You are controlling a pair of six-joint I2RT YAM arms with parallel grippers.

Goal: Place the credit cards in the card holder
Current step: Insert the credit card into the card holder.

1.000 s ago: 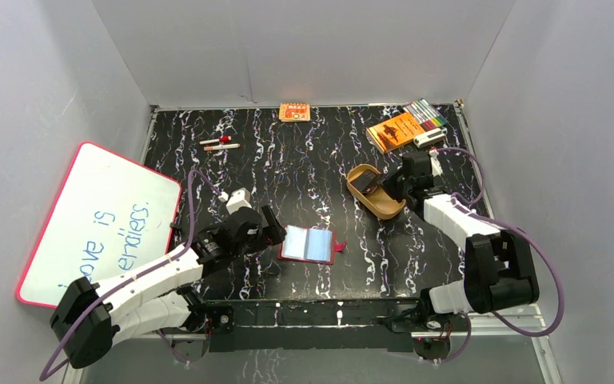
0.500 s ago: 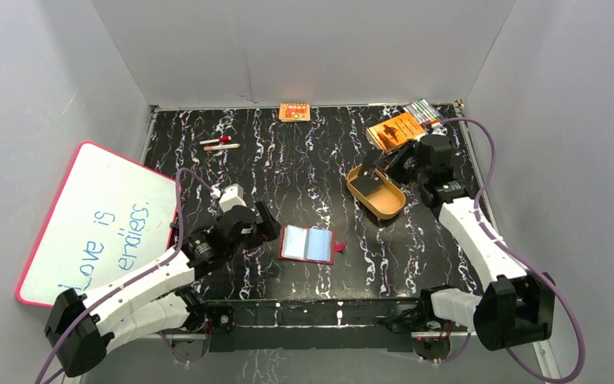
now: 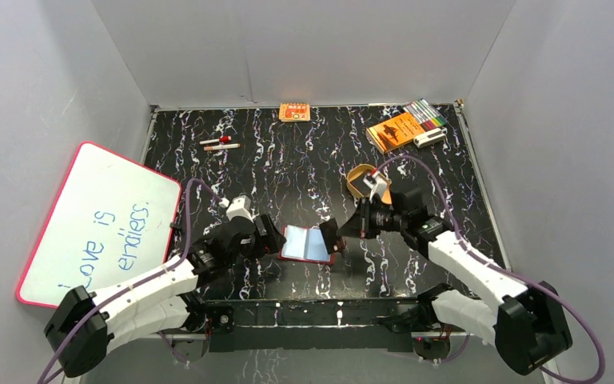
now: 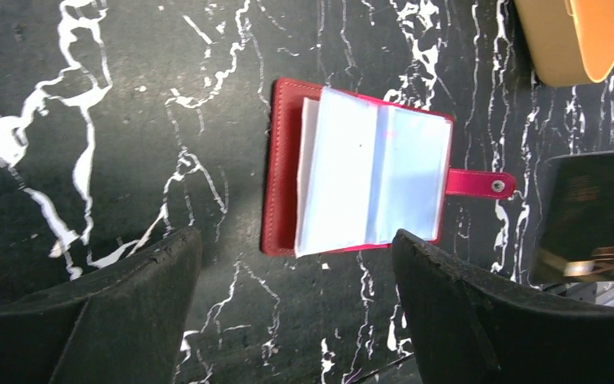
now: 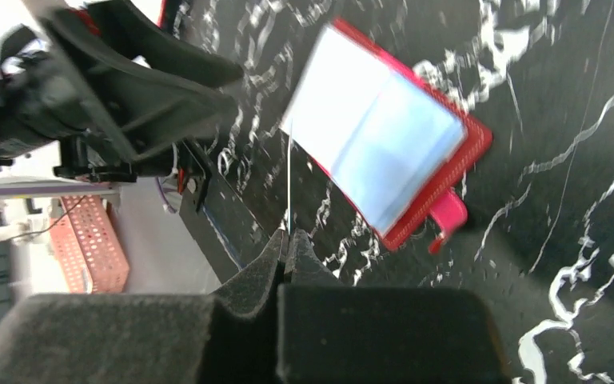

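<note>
The card holder point(image 4: 281, 192) has a dark red cover with a fine leather-like grain and a soft sheen, its inner sleeves point(image 4: 376, 176) are pale, clear, smooth plastic, and the snap tab point(image 4: 480, 184) carries a small shiny metal stud. The credit card point(image 4: 588, 208) is dark and glossy, catching reflections, while the tan tray point(image 4: 560, 56) looks smooth and matt. The table point(image 4: 88, 96) is black, veined in white like marble, with a dull gloss, and the left gripper point(image 4: 294, 244) has fingers point(image 4: 120, 320) of matt black, faintly grainy plastic
</note>
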